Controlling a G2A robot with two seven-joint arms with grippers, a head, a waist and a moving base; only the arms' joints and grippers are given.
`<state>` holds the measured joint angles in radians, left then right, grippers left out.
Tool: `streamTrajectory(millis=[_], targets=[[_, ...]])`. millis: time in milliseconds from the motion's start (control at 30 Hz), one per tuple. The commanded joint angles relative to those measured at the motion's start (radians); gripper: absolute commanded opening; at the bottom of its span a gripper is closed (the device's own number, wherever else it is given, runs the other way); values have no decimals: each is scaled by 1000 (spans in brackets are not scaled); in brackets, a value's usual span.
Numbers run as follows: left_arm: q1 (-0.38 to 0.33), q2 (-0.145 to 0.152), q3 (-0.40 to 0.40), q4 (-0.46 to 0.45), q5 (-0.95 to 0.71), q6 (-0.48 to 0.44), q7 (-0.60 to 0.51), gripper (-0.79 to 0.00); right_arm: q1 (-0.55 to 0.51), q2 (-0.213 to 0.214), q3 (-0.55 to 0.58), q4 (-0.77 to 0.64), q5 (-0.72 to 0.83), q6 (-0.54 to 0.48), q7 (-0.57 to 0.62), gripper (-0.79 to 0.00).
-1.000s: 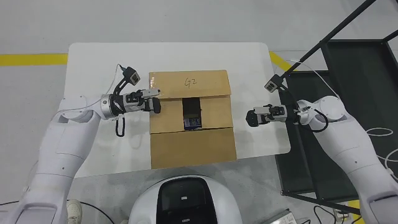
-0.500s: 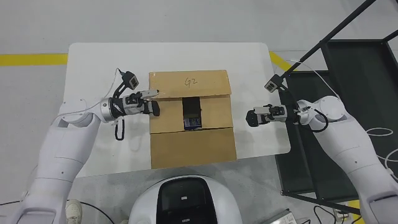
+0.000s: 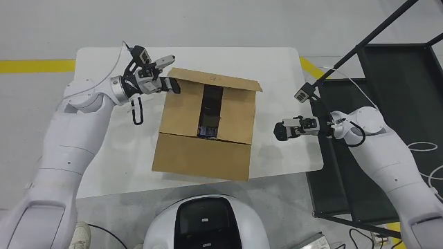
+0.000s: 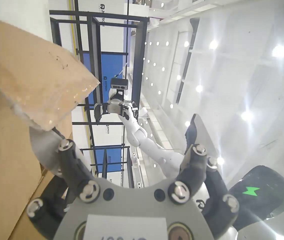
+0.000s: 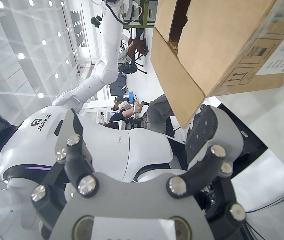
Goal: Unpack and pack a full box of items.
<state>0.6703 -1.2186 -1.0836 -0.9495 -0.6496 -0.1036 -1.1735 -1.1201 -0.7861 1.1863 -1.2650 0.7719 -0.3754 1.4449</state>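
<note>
Top view: a brown cardboard box (image 3: 181,114) sits near the middle of the white bench (image 3: 277,66), turned askew to the bench's edges; its nearest flap slopes out toward the robot; two long top flaps lie over the opening with a dark slot between them; dark items (image 3: 210,117) show through that slot, too dim to name.

Farther in, the right tool (image 3: 279,131) hangs beside the box's right side, apart from the cardboard; its fingers are spread wide and hold nothing; in the right wrist view the right tool (image 5: 139,116) faces the box (image 5: 219,38), whose printed side wall stands on the bench, and a flap corner appears close by one ribbed pad (image 5: 199,131), not between the fingers.

Farther still, the left tool (image 3: 169,75) is at the box's far-left corner, where the far flap stands tilted up; in the left wrist view the left tool (image 4: 122,136) is spread wide; the corner of the box's flap (image 4: 31,81) lies across one finger (image 4: 69,156) while the other is free in the air; the fingers are not closed on the cardboard.

Beyond the bench's right edge stands a black metal rack (image 3: 401,76); a yellow floor stripe (image 3: 34,65) runs off to the far left.
</note>
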Motion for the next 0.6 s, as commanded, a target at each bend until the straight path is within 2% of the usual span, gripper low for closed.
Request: streamTrajectory(millis=[0,167,567], targets=[[-31,-10,11,27,-28,-2,4,0,0,0,0,0,0,0,0,0],[-91,-34,41,73,-60,-22,22,0,0,0,0,0,0,0,0,0],[-255,-106,150,276,27,-38,240,0,0,0,0,0,0,0,0,0]])
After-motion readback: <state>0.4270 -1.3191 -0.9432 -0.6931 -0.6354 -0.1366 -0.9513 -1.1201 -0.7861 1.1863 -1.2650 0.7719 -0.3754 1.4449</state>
